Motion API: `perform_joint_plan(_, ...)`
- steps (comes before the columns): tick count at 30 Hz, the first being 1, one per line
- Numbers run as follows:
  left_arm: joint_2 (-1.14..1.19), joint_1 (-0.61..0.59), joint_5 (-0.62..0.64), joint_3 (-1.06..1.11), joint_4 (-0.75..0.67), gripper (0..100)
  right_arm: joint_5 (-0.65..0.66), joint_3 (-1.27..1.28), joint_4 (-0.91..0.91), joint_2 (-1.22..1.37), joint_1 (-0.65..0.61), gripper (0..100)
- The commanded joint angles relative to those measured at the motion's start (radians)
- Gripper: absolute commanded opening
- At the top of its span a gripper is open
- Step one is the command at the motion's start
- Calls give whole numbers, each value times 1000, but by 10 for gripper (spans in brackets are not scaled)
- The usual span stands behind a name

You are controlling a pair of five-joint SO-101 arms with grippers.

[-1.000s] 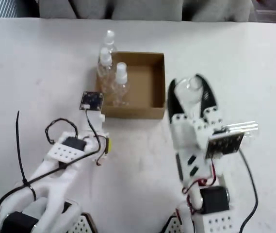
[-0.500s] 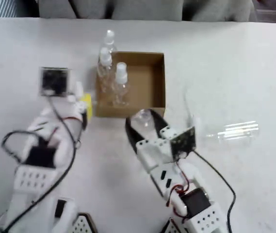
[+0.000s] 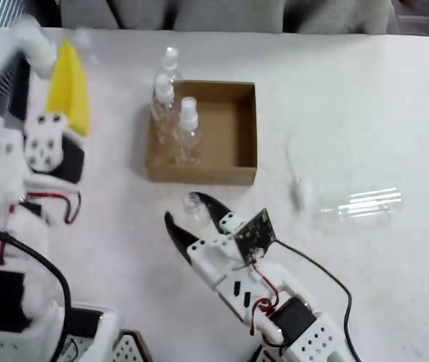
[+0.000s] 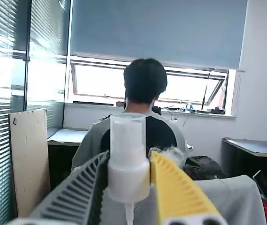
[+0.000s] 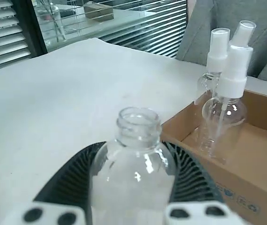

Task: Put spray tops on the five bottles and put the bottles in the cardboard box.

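My left gripper is shut on a white spray top, held high at the table's far left, with its yellow finger showing. My right gripper is shut on a clear, uncapped bottle just in front of the cardboard box. Three bottles with spray tops stand at the box's left side, two inside it; the rearmost one's base is hidden. Another uncapped bottle lies on its side to the right, with a loose spray top beside it.
The box's right half holds nothing. White table stretches open behind and right of the box. Grey chair backs line the far edge.
The left arm swung away from the box's front left corner to the far left and rose. The right arm carried its bottle from right of the box to in front of it.
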Motion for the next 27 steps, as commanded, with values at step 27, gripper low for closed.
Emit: perform_joint_plan(27,257,361,192,-204,370,22,0,11,70,-13,-7,17)
